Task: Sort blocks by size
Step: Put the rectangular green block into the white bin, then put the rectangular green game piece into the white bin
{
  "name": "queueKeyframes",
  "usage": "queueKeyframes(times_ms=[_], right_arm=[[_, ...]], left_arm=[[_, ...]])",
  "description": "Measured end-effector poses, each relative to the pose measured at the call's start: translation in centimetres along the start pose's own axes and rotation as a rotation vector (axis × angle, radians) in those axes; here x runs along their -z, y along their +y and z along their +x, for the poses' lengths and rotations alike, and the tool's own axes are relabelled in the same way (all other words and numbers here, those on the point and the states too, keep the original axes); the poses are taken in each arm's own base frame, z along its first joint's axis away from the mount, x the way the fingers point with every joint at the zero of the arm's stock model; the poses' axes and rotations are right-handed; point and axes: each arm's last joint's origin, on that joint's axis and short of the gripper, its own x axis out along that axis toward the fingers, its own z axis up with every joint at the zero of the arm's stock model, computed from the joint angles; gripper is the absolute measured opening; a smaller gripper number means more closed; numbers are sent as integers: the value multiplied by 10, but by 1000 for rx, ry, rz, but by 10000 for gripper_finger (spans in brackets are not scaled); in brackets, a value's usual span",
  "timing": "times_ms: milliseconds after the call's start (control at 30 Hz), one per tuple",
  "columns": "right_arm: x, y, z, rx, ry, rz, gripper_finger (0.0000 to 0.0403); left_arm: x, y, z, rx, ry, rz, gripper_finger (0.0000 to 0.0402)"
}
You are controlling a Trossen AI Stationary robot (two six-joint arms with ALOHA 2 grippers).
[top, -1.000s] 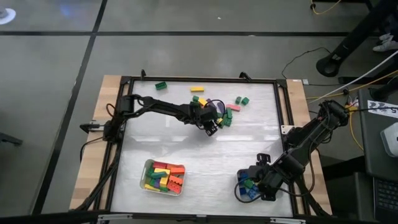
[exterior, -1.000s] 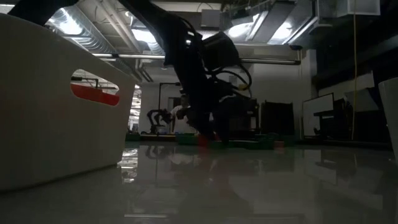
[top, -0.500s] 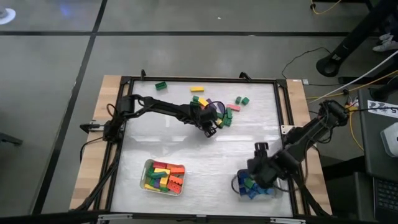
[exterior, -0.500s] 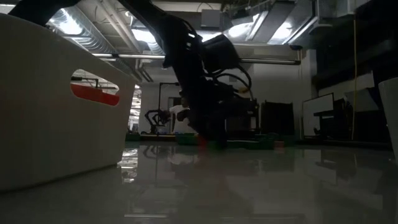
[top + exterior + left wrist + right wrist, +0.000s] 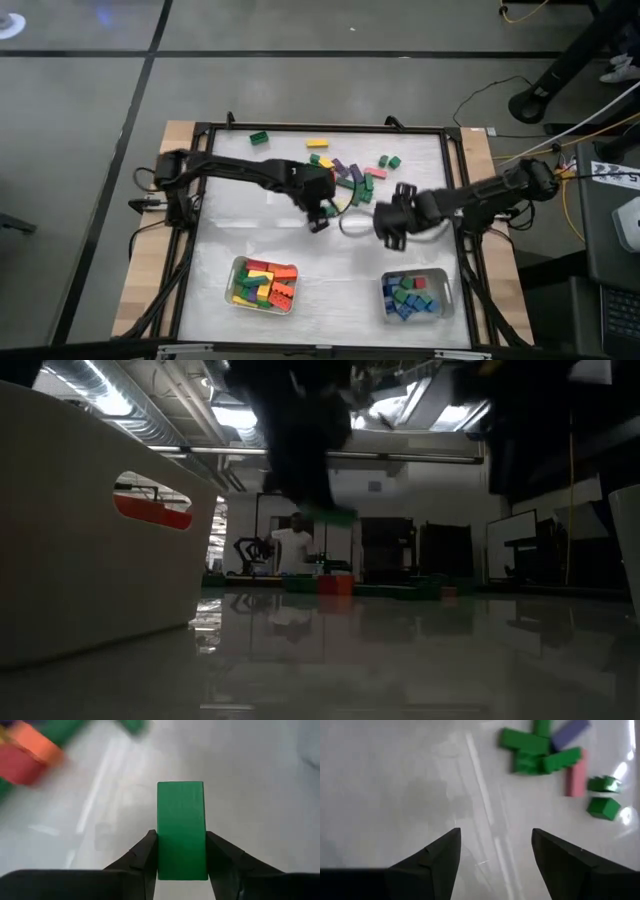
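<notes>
My left gripper (image 5: pixel 319 220) hangs over the table's middle, shut on a green block (image 5: pixel 181 827), which the low view shows lifted clear of the table (image 5: pixel 330 513). Just beyond it, toward the far edge, lies a pile of blocks (image 5: pixel 348 176) in green, purple, yellow and pink. My right gripper (image 5: pixel 385 228) stands open to the right of the left one, with bare table between its fingers (image 5: pixel 495 835). The right wrist view shows the pile's green blocks (image 5: pixel 532 751) and a pink block (image 5: pixel 575 779) ahead of it. My left gripper pinches the green block by its two long sides (image 5: pixel 159 851), one finger (image 5: pixel 145 857) on each side, near the block's end closest to the wrist. The fingers slant down from above and lie along the block. The block juts past the fingertips, clear of the table.
A pale tray (image 5: pixel 238 268) of longer blocks sits near the front left; in the low view it looms as a wall (image 5: pixel 70 580). A second tray (image 5: pixel 447 300) with short blocks sits front right. Single blocks (image 5: pixel 259 137), (image 5: pixel 317 143), (image 5: pixel 388 160) lie near the far edge.
My left gripper has shut on the green block at the pile, lifted it clear and drawn back toward the table's near edge. My right gripper, staying open, has swung from over the front right tray toward the table's middle and the pile.
</notes>
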Motion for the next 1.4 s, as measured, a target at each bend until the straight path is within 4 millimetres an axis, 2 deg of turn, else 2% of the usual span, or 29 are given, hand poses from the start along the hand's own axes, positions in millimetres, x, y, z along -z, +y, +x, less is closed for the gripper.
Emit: queueKeyframes(times_ms=[100,267,500,700,833,967,1200,1400], right_arm=[[-10,-23,11,18,1,110,241],[-21,-59,34,24,-15,282,241],[-28,-97,57,-76,-57,470,241],[-32,-122,66,-65,-120,609,241],[-32,-134,73,-49,-111,673,241],[-34,-139,85,-39,-85,707,241],[-37,-133,109,-33,-5,724,241],[-39,-130,128,-26,46,716,241]], left_arm=[[18,-19,-26,61,90,64,123],[57,-59,-55,99,227,176,119],[109,-114,-63,97,369,256,133],[136,-147,-65,81,324,309,136],[146,-159,-65,9,232,294,147],[152,-163,-63,-14,232,278,168],[155,-165,-58,-33,246,274,203],[154,-164,-57,-35,251,302,209]])
